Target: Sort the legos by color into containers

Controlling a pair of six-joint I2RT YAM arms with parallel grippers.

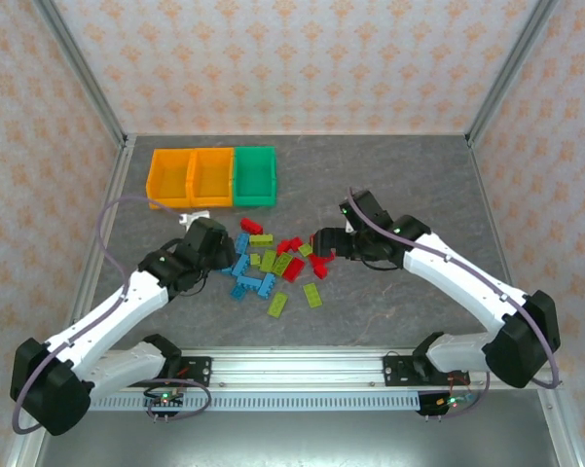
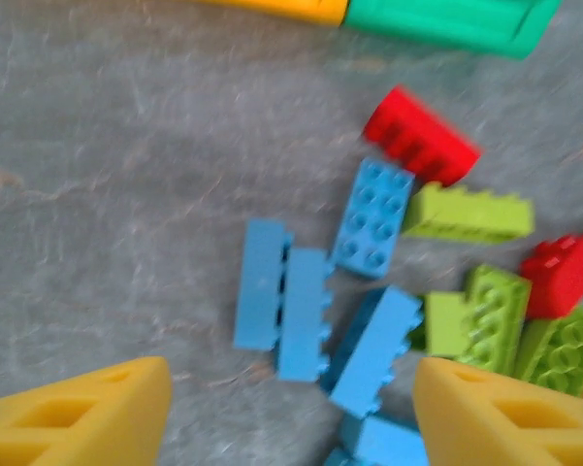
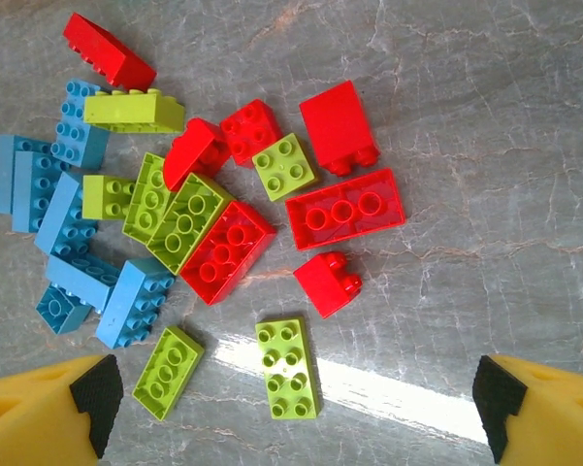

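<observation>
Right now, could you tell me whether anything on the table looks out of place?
Nothing looks damaged. The legos lie in one mixed heap, several blue bricks tipped on their sides, and a red brick leans across lime green ones.

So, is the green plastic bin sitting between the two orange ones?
No, the green plastic bin ends the row on the right, both orange plastic bins to its left.

The 2 arms angle inward, left gripper (image 2: pixel 291 383) and right gripper (image 3: pixel 296 388) pointing down, jaws spread apart.

Seven red legos (image 3: pixel 228 250), seven lime (image 3: pixel 288 367), seven blue (image 3: pixel 136 301), two orange containers (image 1: pixel 154 181), one green (image 1: pixel 255 201)
</observation>
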